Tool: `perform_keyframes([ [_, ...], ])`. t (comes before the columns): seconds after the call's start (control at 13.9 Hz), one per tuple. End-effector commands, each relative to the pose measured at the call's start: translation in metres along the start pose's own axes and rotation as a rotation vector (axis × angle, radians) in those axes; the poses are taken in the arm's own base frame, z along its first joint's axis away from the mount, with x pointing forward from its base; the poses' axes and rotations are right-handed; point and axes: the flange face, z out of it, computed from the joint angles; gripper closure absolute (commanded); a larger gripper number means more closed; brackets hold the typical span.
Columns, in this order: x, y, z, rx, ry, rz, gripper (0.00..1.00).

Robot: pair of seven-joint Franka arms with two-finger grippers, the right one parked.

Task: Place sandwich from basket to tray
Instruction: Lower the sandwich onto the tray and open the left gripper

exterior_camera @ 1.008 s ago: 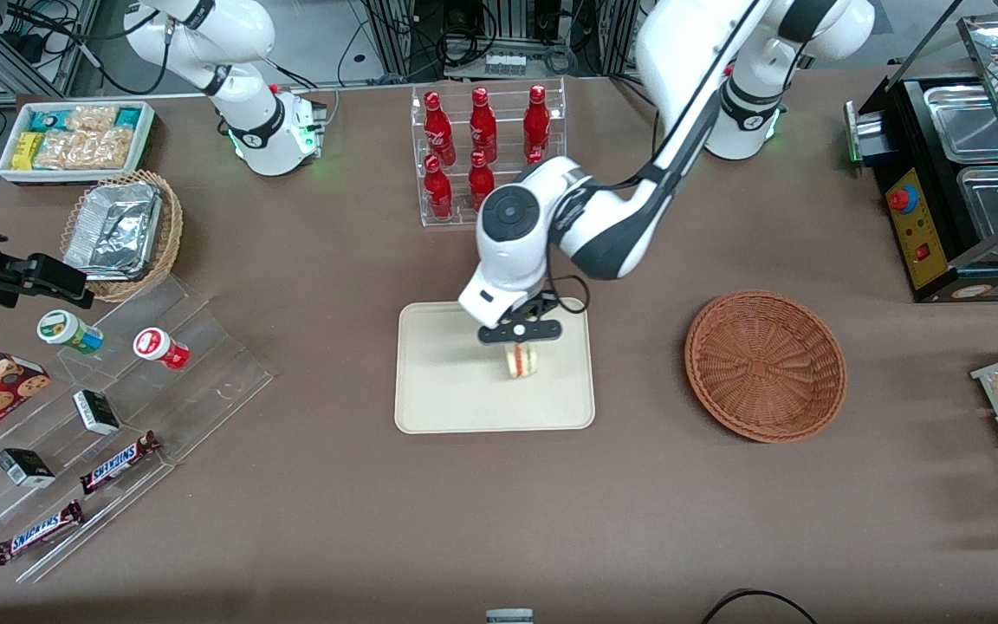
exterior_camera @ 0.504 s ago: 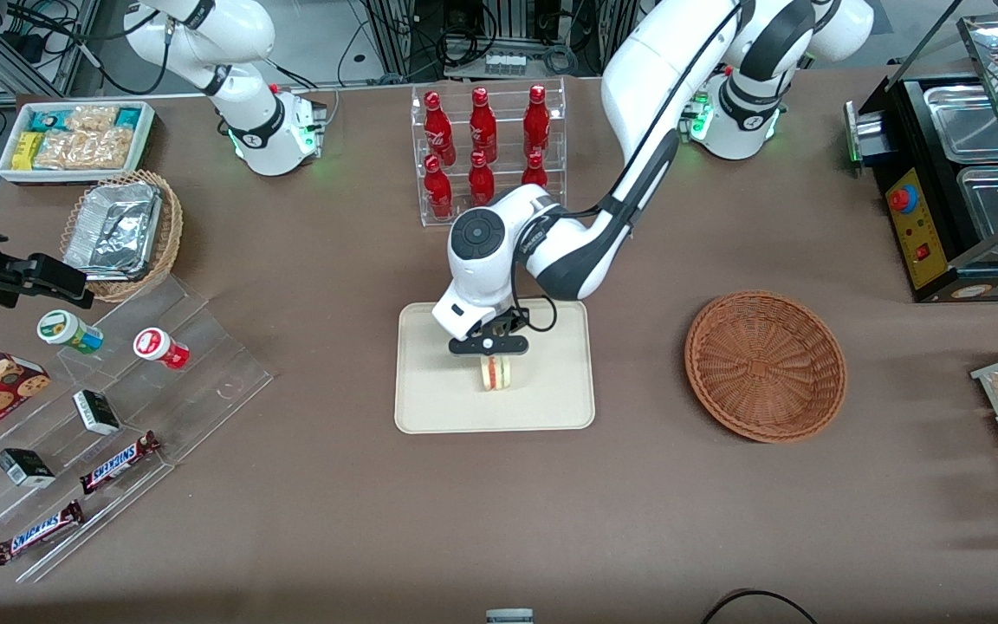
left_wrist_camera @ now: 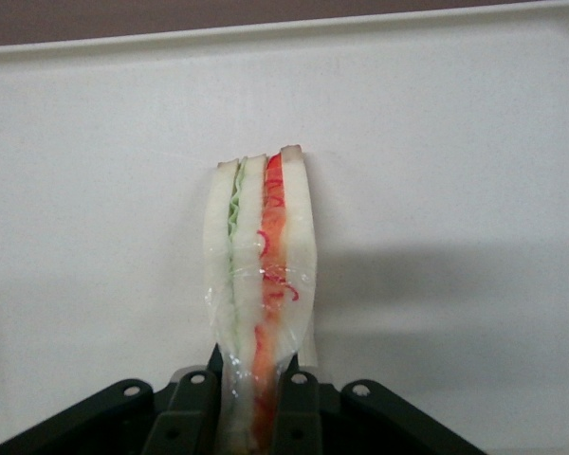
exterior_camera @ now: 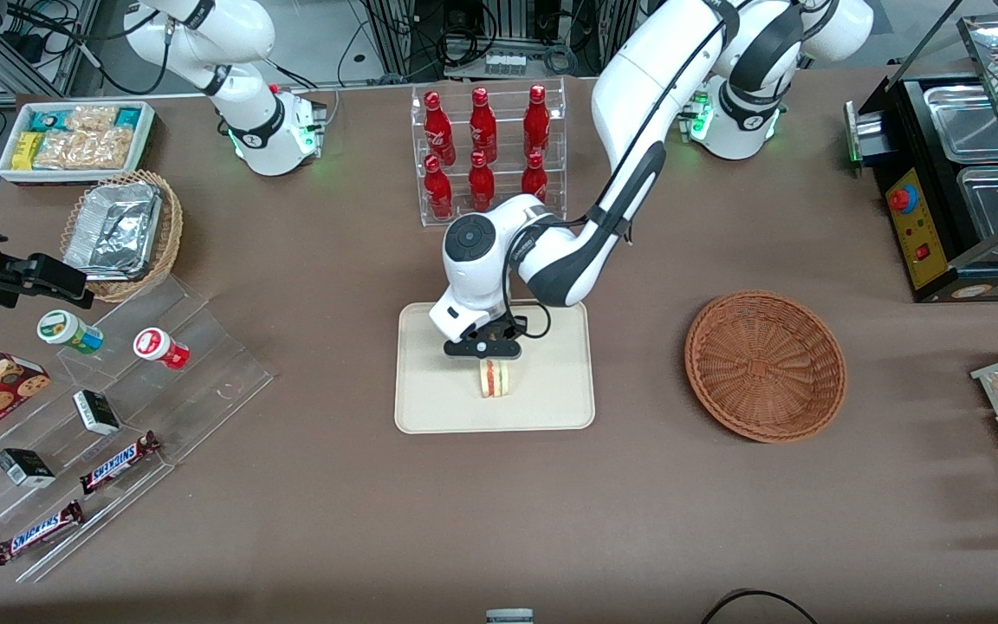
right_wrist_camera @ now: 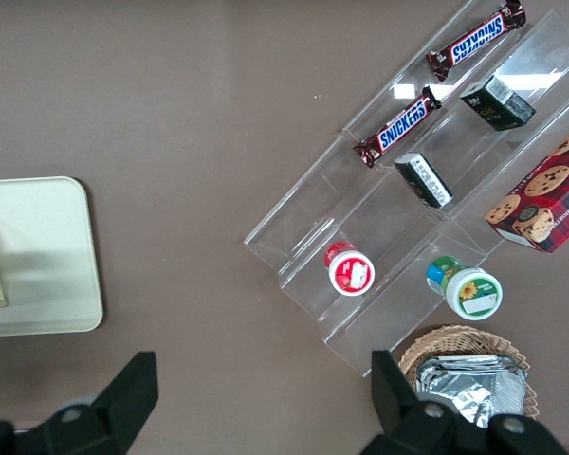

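One sandwich (exterior_camera: 495,379) is on hand, pinched between the two fingers (left_wrist_camera: 192,409) of the end effector (exterior_camera: 483,348) and held on edge over the tray (exterior_camera: 430,407). In the wrist view the bread slices and the green and red filling layers run as upright bands, with the fingers clamping the outer bread faces at one end of the wedge. The free end points out sideways from the end effector, along the tray toward its front edge; the long axis runs from the fingers to that free end, roughly level as judged from the front view. Whether the free end is touching the tray or just above it cannot be told; its shadow lies close beside it.

Judgement on the step in hand: this is the set-down. It is best done by lowering until the wedge rests on the tray, then spreading the fingers only slightly, since the wrap is soft and may cling to a pad. The wedge stands on a narrow edge and will likely tip flat on release; the position near the tray's middle leaves room for that. A straight lift afterward avoids dragging it.

The basket (exterior_camera: 765,365) sits empty on the surface (exterior_camera: 724,520), well apart from the tray, toward the working arm's end.
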Motion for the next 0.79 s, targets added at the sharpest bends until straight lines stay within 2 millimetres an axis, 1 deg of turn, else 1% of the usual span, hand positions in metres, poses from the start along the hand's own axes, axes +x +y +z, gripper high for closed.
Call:
perform_keyframes([
  [0.0, 0.005, 0.006, -0.01, -0.001, 0.034, 0.001, 0.02],
  [0.07, 0.007, 0.005, -0.015, -0.001, 0.036, -0.004, 0.02],
  [0.22, 0.011, 0.004, -0.045, -0.023, 0.058, -0.018, 0.01],
  [0.29, 0.015, -0.002, -0.062, -0.026, 0.059, -0.031, 0.01],
  [0.36, 0.019, -0.013, -0.088, -0.001, 0.046, -0.043, 0.01],
  [0.5, 0.021, -0.035, -0.133, 0.051, 0.015, -0.07, 0.01],
  [0.72, 0.037, -0.076, -0.188, 0.042, -0.015, -0.152, 0.01],
])
